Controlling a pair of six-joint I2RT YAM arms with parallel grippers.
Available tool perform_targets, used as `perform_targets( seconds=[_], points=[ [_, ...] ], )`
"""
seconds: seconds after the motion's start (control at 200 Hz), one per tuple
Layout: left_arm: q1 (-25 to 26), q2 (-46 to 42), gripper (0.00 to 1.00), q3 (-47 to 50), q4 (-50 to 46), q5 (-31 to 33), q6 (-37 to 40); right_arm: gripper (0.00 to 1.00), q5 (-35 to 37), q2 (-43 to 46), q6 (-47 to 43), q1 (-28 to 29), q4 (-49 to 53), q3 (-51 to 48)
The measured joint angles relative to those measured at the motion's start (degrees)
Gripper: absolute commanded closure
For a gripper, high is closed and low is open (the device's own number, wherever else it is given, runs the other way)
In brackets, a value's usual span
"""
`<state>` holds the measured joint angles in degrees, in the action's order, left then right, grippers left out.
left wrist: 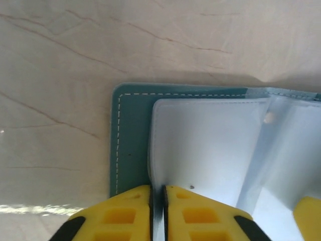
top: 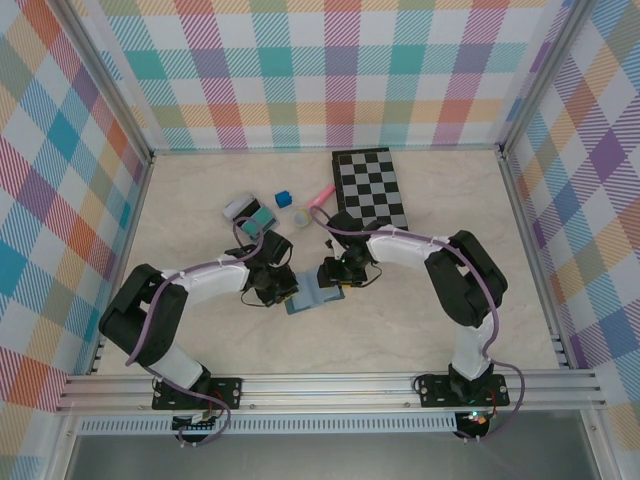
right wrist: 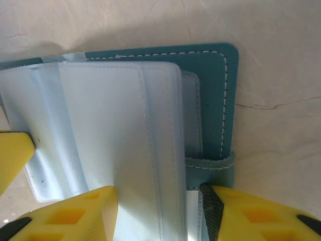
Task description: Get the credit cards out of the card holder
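From above, the left gripper (top: 274, 286) and right gripper (top: 336, 274) cover most of the card holder (top: 305, 302); the small items (top: 262, 214) beyond them include a blue cube. At each wrist its pale sleeves (left wrist: 210, 145) run off frame beneath the fingers (left wrist: 125, 217), contents indiscernible.

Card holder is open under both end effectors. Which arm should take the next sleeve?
Right, probably: the right end effector is open, jaws straddling the clear sleeves of the card holder. The left end effector is shut on one sleeve's edge, better used as the anchor.
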<state>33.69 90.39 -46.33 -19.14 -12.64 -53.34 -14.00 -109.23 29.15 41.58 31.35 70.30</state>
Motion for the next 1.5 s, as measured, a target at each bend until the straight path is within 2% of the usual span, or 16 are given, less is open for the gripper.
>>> perform_targets(
  seconds=[0.25, 0.4, 0.625, 0.675, 0.755, 0.935, 1.005, 1.08, 1.195, 1.31, 1.35, 1.505],
  points=[
    [0.04, 0.59, 0.99, 0.0, 6.25, -3.87, 0.26, 0.54, -0.9, -0.35, 0.0, 0.0, -0.31, 0.07],
    [0.04, 0.5, 1.0, 0.0, 7.85, -4.52, 0.48, 0.61, -1.81, -0.74, 0.09, 0.04, -0.46, 0.15],
    [0.04, 0.5, 1.0, -0.37, 7.1, -4.2, 1.53, 0.59, -2.34, -0.92, 0.02, 0.04, -0.55, 0.15],
    [0.04, 0.5, 0.94, -0.98, 5.44, -3.56, 1.99, 0.56, -2.34, -0.85, 0.07, 0.07, -0.59, 0.15],
    [0.04, 0.31, 0.79, -2.56, 1.68, -1.9, 3.39, 0.48, -2.12, -0.26, 0.42, 0.26, -0.68, 0.13],
    [0.04, -4.5, 0.47, -7.32, -9.11, 3.76, 5.86, 0.24, 1.29, 5.88, 1.33, 0.85, 0.35, -1.27],
    [0.04, -8.35, 0.4, -9.38, -13.25, 7.17, 6.99, 0.15, 3.65, 10.25, 1.4, 0.85, 0.7, -1.27],
    [-0.02, -12.96, 0.35, -11.43, -17.18, 11.32, 8.37, 0.1, 7.15, 15.41, 1.2, 0.83, 0.94, -1.25],
    [-1.09, -19.47, 0.25, -13.97, -22.1, 18.18, 10.84, 0.0, 14.84, 22.12, -0.07, 0.26, 1.55, -0.42],
    [-3.06, -24.85, 0.15, -14.69, -24.44, 26.23, 13.2, 0.0, 24.15, 26.93, -2.69, -1.33, 1.51, -0.13],
    [-3.72, -26.6, 0.01, -14.69, -24.9, 30.36, 14.56, 0.0, 27.15, 28.11, -3.63, -2.1, 1.44, -0.15],
    [-5.95, -31.8, 0.0, -12.55, -23.1, 45.24, 17.73, 0.0, 37.31, 31.56, -7.85, -7.63, -0.5, -0.7]
  ],
)
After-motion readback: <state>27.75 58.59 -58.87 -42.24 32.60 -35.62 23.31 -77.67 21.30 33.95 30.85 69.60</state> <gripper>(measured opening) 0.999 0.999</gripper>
